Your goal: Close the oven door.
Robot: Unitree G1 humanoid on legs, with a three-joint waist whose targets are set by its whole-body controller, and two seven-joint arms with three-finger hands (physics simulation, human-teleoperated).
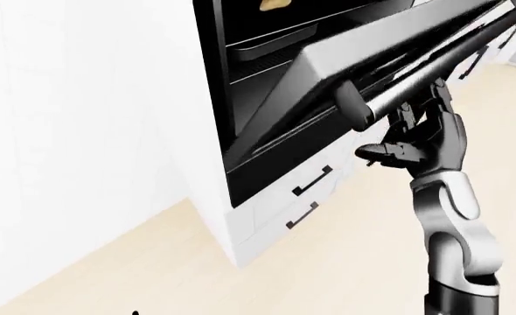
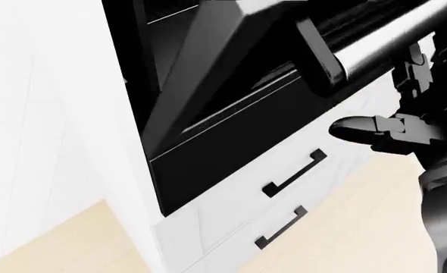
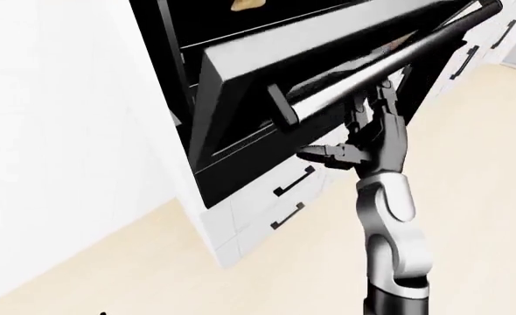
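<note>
Up top, roughly 12 to 2 o'clock in the left-eye view: oven door (image 1: 328, 59) is partly open, tilted out from the oven at a slant, so you've got it somewhere between flat and shut.
Door handle: the long bar handle (image 1: 433, 75) runs diagonally from about the centre out toward 2 o'clock, dark cap on its near end.
Your right hand: right hand (image 1: 420, 141) is up under the bar, palm facing the door, at about 3 o'clock in the left-eye view.
Fingers: upper fingers (image 3: 376, 108) reach up to the underside of the bar and look to be touching it, thumb (image 2: 360, 129) sticks out sideways toward 9 o'clock. They're spread, not wrapped round the handle, so it's a push, not a grab.
Your left hand: not showing in any view.
Inside the oven: a dark tray (image 1: 267, 46) on a rack, with something yellowish (image 1: 274, 5) at 12 o'clock, too cropped to name.
Below the oven: two white drawers with black handles (image 2: 293, 173), around 6 o'clock from the door.
Floor: light wood floor (image 1: 328, 275) across the bottom.
</note>
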